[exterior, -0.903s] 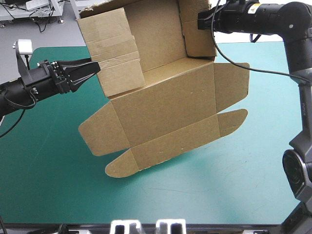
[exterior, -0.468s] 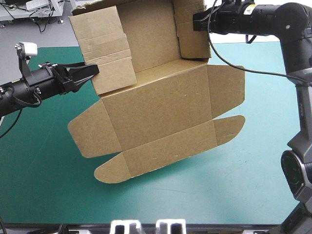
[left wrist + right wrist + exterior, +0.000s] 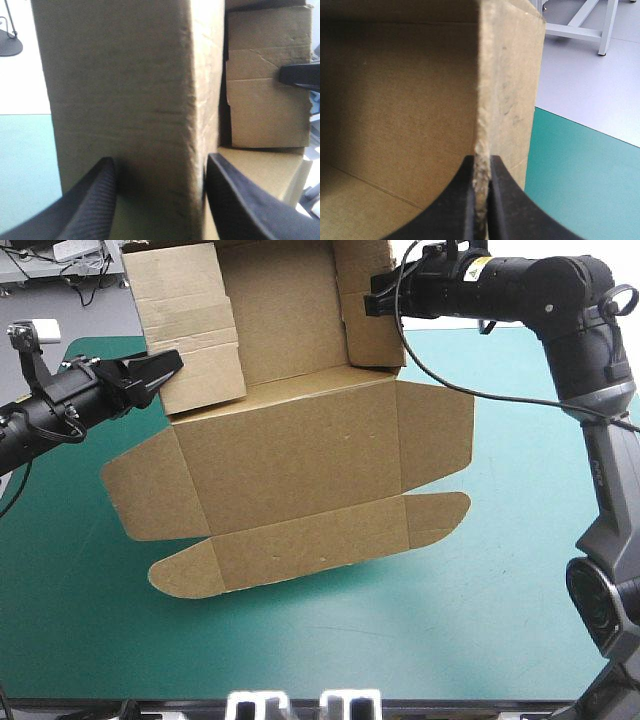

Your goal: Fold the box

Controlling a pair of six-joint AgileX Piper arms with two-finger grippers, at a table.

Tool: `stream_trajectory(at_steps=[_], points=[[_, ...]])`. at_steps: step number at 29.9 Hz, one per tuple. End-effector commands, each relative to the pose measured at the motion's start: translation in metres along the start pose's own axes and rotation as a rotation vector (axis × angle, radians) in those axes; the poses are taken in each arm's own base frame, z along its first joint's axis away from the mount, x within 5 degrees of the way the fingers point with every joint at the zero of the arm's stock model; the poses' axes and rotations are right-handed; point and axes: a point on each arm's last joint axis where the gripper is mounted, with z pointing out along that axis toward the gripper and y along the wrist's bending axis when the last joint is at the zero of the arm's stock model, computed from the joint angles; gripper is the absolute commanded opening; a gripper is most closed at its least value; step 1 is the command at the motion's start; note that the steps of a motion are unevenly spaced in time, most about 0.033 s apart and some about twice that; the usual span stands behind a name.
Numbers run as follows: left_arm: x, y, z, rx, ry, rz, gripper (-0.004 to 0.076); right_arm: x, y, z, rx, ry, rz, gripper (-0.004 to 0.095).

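Box [image 3: 290,425] is up in the air over the far-left part of the table, tilted, w/ its tray end at the far side and high and its lid [image 3: 300,475] hanging down toward the near side over the teal-green cover [image 3: 500,580]. Tray walls are raised; the lid is flat and open, w/ side flaps spread out L and R and a long rounded tuck flap [image 3: 300,552] along its near edge. Can't tell if that near edge touches the cover. R gripper [image 3: 372,302] comes in from the far right and grips the top edge of the tray's R wall [image 3: 368,310]: in the R wrist view its black fingers [image 3: 467,200] are all but closed, w/ the board's raw edge pinched between them and the tray's inside to one side. L gripper [image 3: 168,366] reaches in from the left at the tray's L wall [image 3: 190,330]. In the L wrist view its fingers [image 3: 100,195] stand wide apart, w/ that wall's lower part between them; not clamped, though one finger sits right at the wall's corner. The R gripper's black tip shows beyond, across the tray.
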Motion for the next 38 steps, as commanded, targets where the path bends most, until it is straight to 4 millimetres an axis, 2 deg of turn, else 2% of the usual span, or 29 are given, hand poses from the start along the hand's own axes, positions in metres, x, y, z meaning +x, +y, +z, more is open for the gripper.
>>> stream_trajectory(at_steps=[1,4,8,11,18,22,29,33,38], points=[[-0.015,-0.017,-0.007,0.040,-0.096,-0.010,0.0279,-0.015,0.031,-0.026,-0.094,-0.095,-0.006,-0.0003],[-0.015,-0.016,-0.007,0.028,-0.097,-0.005,0.0183,-0.014,0.038,-0.023,-0.100,-0.087,-0.013,-0.0003],[-0.013,-0.016,-0.006,0.022,-0.082,0.009,-0.0009,-0.012,0.048,-0.021,-0.110,-0.073,-0.023,-0.0003],[-0.009,-0.020,-0.001,0.022,-0.045,0.040,-0.0010,-0.009,0.053,-0.019,-0.116,-0.047,-0.025,-0.0003],[0.002,-0.033,0.012,0.031,0.026,0.070,-0.0010,0.003,0.044,-0.019,-0.017,0.095,-0.028,-0.0003],[-0.003,-0.045,0.013,-0.038,0.078,0.124,-0.0010,0.012,0.037,-0.020,0.055,0.196,-0.010,-0.0004],[-0.021,-0.074,0.002,-0.121,0.227,0.246,-0.0010,0.017,0.038,-0.015,0.031,0.218,0.036,-0.0004],[-0.014,-0.068,0.011,-0.145,0.374,0.215,-0.0010,0.032,0.033,-0.001,0.039,0.289,0.073,-0.0004],[0.005,-0.046,0.034,-0.231,0.559,0.160,-0.0010,0.064,0.023,0.023,0.056,0.427,0.107,-0.0004]])
